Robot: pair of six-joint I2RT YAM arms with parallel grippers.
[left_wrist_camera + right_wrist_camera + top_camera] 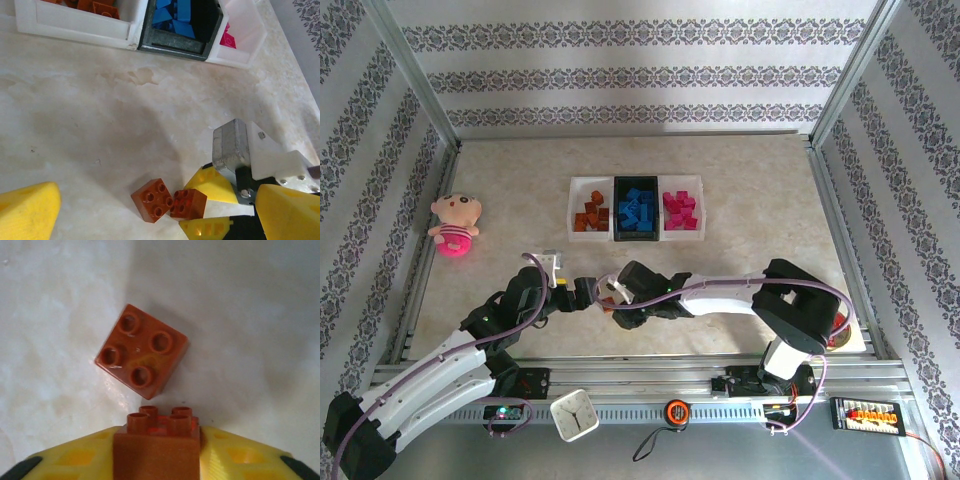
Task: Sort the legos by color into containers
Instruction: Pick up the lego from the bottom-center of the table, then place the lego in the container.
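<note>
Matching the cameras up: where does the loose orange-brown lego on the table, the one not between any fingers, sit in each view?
Left wrist: the loose lego lies bottom centre, left of the second lego.
Right wrist: centre, above the second lego.
Top external: low centre at the right gripper, a brown speck too small to tell which lego.
Shared landmark: the second lego in the right gripper.

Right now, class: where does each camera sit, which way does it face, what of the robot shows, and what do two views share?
Top external: above and behind the bases, facing down at the table, containers, left arm and right arm.
Left wrist: on the left arm, angled down toward the containers; the left gripper's open fingers frame the bottom corners.
Right wrist: facing straight down; the right gripper's fingers clamp the held brick.
Shared: both wrist views show the loose brick beside it.
</note>
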